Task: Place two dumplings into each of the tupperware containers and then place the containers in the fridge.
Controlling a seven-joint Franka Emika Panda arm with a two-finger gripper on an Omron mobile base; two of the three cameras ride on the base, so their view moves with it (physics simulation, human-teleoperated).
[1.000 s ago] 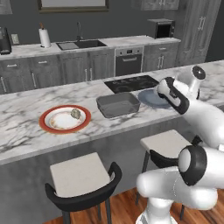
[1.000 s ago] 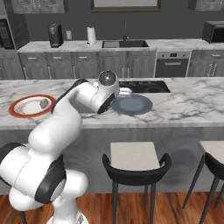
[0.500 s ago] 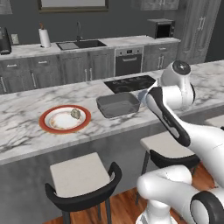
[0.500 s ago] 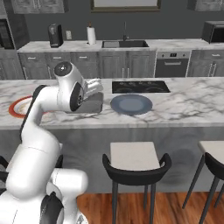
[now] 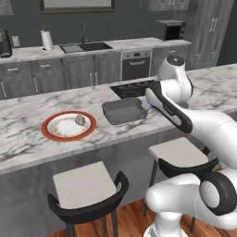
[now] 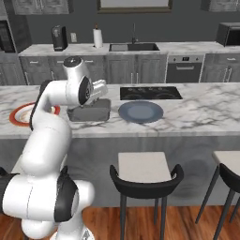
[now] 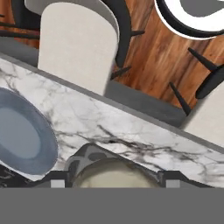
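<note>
Between the two dark finger tips at the bottom of the hand view sits a pale beige dumpling (image 7: 114,176); the gripper (image 7: 113,183) looks closed on it, jaws fairly wide because the lump is plump. Just beyond, in the right base view, the hand hangs over the grey tupperware container (image 6: 90,111), so I'd judge the dumpling is carried high to clear the rim before dropping in. Further out, another dumpling (image 5: 79,120) waits on the red-rimmed plate (image 5: 52,135), with the blue-grey plate (image 6: 140,112) beside the tub.
</note>
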